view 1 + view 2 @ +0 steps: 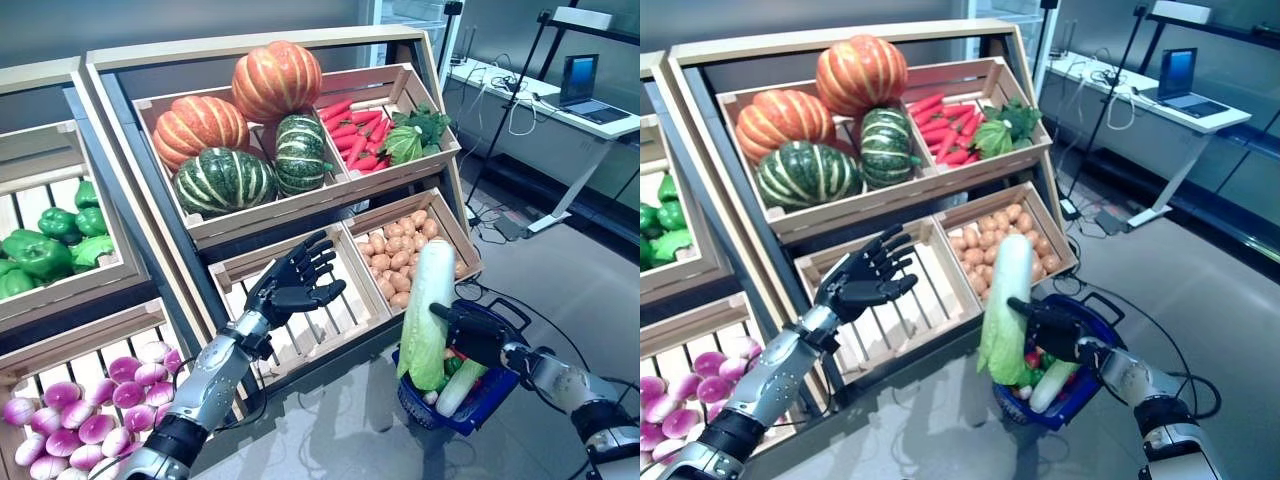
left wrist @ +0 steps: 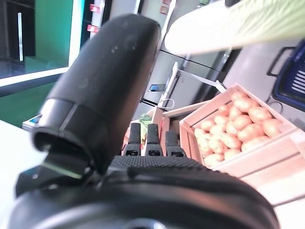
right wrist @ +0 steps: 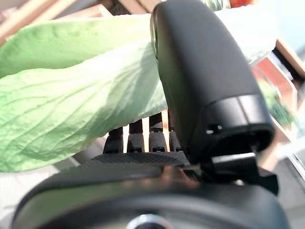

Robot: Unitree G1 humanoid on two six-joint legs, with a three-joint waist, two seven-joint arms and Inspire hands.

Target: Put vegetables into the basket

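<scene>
Cabbage: we see one long napa cabbage (image 1: 426,315) held upright, leafy end down over the blue basket (image 1: 492,402).
Right hand: the right hand (image 1: 470,333) is just beside the cabbage, thumb and fingers curled round it.
Left hand: the left hand (image 1: 293,284) hovers over the empty slatted crate (image 1: 335,316), fingers spread, holding nothing.
Pumpkins: we count four, two orange (image 1: 277,79) and two green (image 1: 224,180).
Basket contents: one white radish (image 1: 458,388).
</scene>
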